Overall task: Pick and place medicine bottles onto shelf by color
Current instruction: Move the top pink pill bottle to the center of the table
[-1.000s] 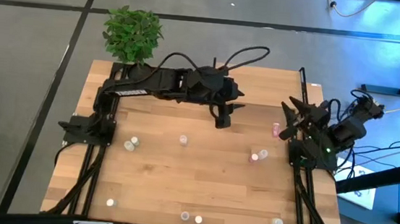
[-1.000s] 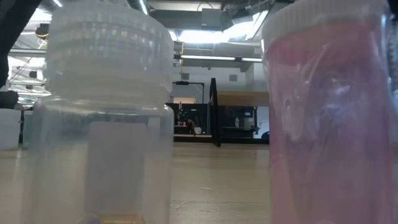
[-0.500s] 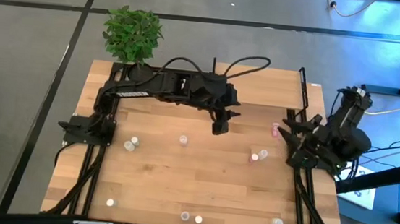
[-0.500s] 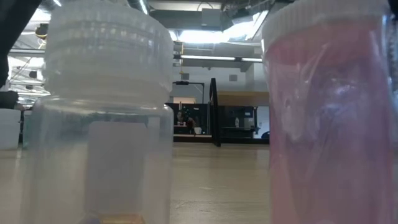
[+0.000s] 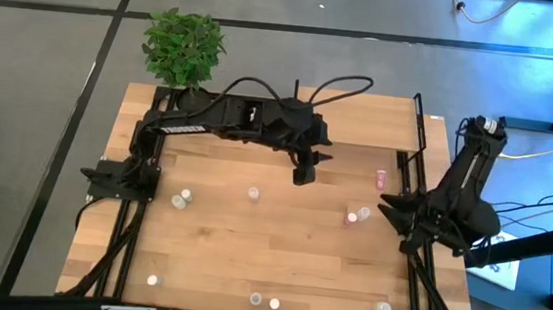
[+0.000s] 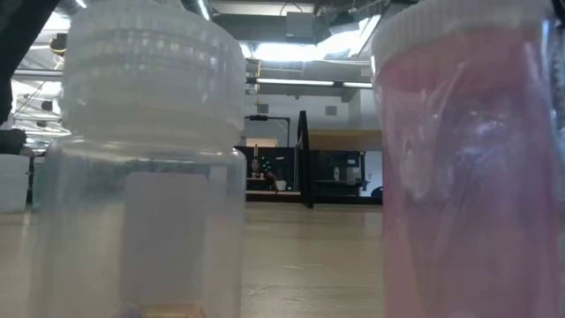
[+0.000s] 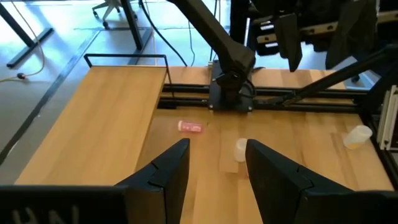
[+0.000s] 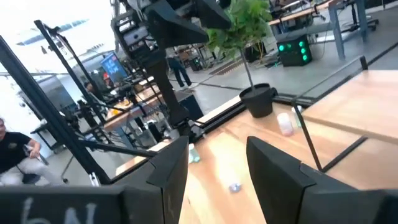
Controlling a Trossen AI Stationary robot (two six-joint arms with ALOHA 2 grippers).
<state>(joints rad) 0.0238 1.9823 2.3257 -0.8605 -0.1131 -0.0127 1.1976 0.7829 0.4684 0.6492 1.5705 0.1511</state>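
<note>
Two blurred bottles (image 6: 150, 177) filling low view, table (image 6: 309, 256) mostly hidden

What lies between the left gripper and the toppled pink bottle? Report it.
Only bare tabletop, by the high view, between left gripper and toppled pink bottle.

The tabletop (image 5: 249, 243) is pale wood in long glued strips with a smooth, satin finish, and the raised shelf (image 5: 360, 122) at its far side looks to be the same light wood, edged by thin black metal posts. Both arms and the left pincer (image 5: 303, 172) are matt black, apparently plastic and metal, with smooth rubbery black cables looping above them. Up close in the low view, the clear bottle (image 6: 150, 177) is cloudy translucent plastic with a ribbed cap, and the pink bottle (image 6: 468, 177) beside it is glossy, its surface wrinkled like film.
</note>
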